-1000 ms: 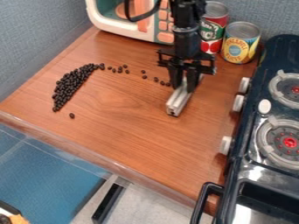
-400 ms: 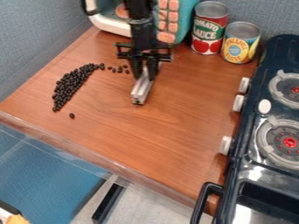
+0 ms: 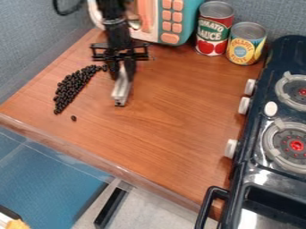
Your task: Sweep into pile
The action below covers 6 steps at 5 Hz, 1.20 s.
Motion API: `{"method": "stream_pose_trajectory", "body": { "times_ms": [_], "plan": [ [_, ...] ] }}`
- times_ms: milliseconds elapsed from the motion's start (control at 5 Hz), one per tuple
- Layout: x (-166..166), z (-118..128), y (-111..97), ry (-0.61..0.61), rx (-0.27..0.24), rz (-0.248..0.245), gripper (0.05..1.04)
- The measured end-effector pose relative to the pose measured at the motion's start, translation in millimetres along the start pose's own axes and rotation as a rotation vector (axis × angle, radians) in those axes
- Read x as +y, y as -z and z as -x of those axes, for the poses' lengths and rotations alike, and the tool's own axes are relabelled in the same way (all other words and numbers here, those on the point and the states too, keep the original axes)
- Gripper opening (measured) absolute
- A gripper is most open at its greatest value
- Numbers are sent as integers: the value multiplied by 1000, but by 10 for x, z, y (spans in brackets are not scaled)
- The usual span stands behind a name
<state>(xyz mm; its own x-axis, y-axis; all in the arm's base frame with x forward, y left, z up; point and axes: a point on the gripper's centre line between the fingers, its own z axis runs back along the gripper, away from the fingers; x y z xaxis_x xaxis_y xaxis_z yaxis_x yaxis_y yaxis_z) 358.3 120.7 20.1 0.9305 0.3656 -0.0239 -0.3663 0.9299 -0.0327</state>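
Down at the near left corner is a bit of something orange-yellow (image 3: pixel 17 225). Next to it is a flat blue part (image 3: pixel 48 183), low down, and a black bar-shaped handle (image 3: pixel 110 207) leans there at a slant. To the right of that, the toy stove (image 3: pixel 263 166) has a big black handle (image 3: pixel 209 208) at its near end. The stove stands along the right side of the brown bench (image 3: pixel 161 134). It has two round burners with red middles, one nearer and one farther, and white knobs on its side.

On the left part of the bench, one little black bean (image 3: pixel 73 118) sits all by itself. A bit farther back is the pile of black beans (image 3: pixel 71 87). It is long and bent, fat in the middle, and its far end gets thin just beside the gripper (image 3: pixel 122 76). The gripper hangs down over the bench, to the right of the pile. Its two fingers are pinched on a long silver-gray block (image 3: pixel 121 91), one on each side. The near end of the block sticks out toward the front.

At the back are a red can (image 3: pixel 213 29) and, just beside it, a yellow can (image 3: pixel 246 44). Left of them is a toy microwave (image 3: pixel 184 24) with orange buttons. Behind is a blue-gray wall (image 3: pixel 281 15).
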Motion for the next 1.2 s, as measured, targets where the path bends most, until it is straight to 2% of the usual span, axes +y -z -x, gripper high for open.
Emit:
{"method": "stream_pose_trajectory", "body": {
  "times_ms": [200,800,1000,1200],
  "plan": [
    [220,59,-6,-74,4,-7,337],
    [564,122,-23,-152,-19,-35,337],
    [556,148,-39,-155,-16,-28,337],
    [489,219,-101,-145,4,9,337]
  ]
}}
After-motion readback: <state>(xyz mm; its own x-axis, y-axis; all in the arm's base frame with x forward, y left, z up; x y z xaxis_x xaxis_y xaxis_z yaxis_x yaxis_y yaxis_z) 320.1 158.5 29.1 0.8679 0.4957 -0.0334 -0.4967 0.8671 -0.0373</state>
